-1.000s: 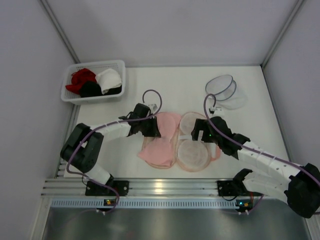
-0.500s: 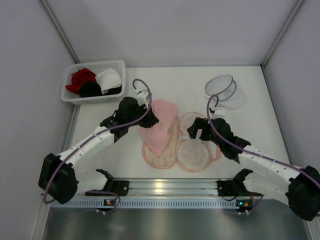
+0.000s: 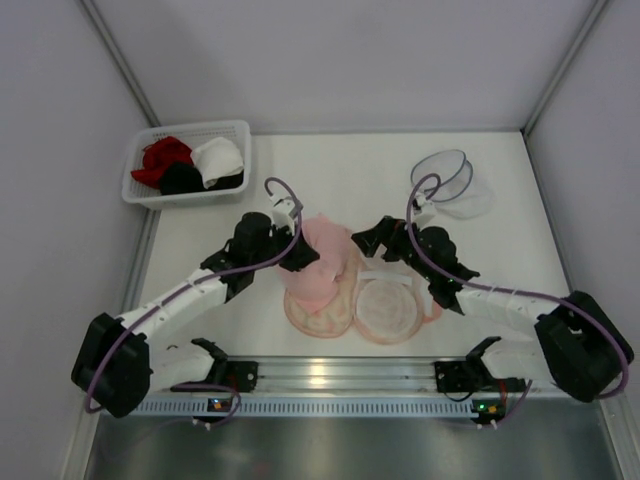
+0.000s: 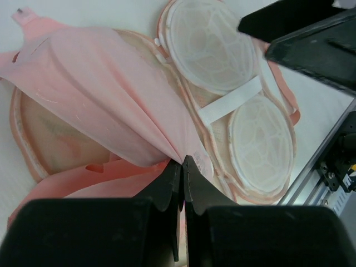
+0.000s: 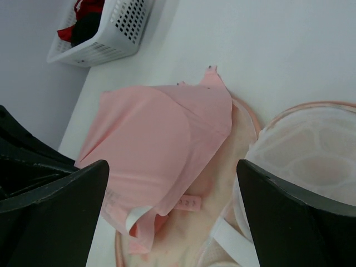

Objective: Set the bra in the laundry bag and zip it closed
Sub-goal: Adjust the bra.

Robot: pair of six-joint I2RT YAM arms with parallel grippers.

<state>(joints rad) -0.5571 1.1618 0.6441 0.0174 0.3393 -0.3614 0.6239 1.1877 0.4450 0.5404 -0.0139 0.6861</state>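
The pale pink bra (image 3: 325, 255) hangs bunched from my left gripper (image 3: 304, 262), which is shut on a fold of its fabric (image 4: 167, 150). It hovers over the left half (image 3: 318, 315) of the laundry bag, which lies unzipped and spread flat, its peach rim (image 4: 22, 139) showing. The bag's right half (image 3: 388, 308) shows white mesh domes (image 4: 258, 144). My right gripper (image 3: 375, 240) is open just right of the bra, above the bag's far part. In the right wrist view its wide-apart fingers (image 5: 55, 206) frame the bra (image 5: 161, 133) without touching it.
A white basket (image 3: 187, 165) at the back left holds red, black and white garments. A clear round mesh bag (image 3: 450, 180) lies at the back right. The aluminium rail (image 3: 330, 372) runs along the near edge, with grey walls on both sides.
My left gripper closed on the bra and raised it from lying spread on the bag, bunching it over the left half. My right gripper shifted back and left, staying open.
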